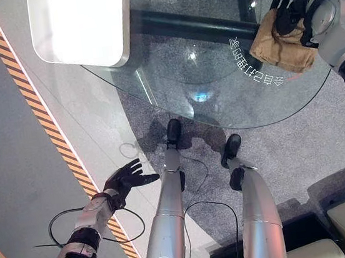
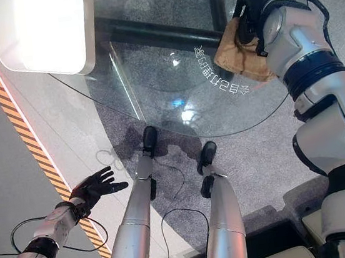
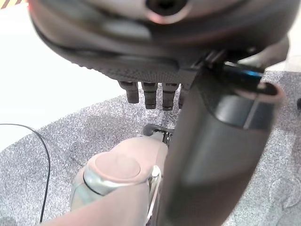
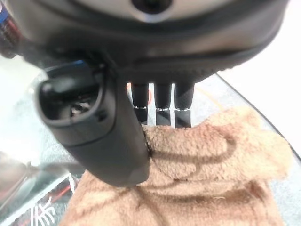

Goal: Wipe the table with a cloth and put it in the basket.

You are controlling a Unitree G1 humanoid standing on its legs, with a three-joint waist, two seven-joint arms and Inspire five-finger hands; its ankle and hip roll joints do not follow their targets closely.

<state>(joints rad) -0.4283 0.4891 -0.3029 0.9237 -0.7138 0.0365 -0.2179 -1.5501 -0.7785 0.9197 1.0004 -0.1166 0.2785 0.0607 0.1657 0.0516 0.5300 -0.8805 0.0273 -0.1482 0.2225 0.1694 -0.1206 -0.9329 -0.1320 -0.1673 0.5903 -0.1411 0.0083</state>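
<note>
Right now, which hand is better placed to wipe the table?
The right hand: its fingers already rest on the cloth lying on the glass table. The left hand hangs open, low beside the table.

White rounded panel [image 1: 81, 24] beside the glass, grey carpet [image 1: 289, 152], orange-black striped floor tape [image 1: 31, 102]
</note>
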